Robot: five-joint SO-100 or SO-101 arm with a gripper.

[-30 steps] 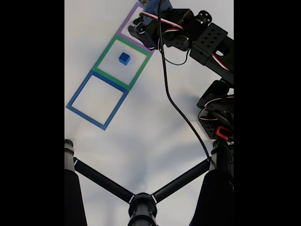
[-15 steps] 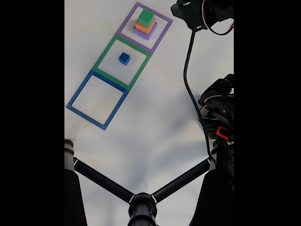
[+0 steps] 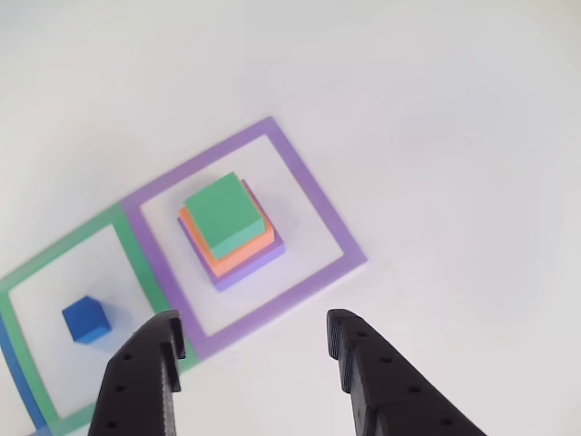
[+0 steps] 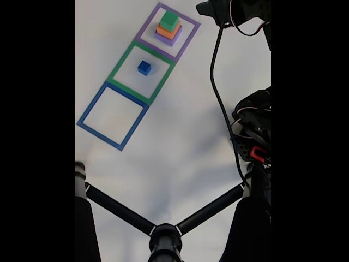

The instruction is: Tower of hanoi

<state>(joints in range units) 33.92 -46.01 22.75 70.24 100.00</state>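
My hand (image 3: 254,350) hangs wide open and empty above the worktop (image 3: 436,109), and the green block (image 3: 224,214) topping the orange (image 3: 238,255) and purple (image 3: 259,259) ones lies just beyond my fingertips, slightly left, the small blue block (image 3: 85,320) farther left.

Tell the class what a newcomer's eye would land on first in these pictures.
First, the stack inside the purple tape square: green block on orange on purple. Next, the small blue block alone in the green tape square beside it. The open gripper hangs above, holding nothing.
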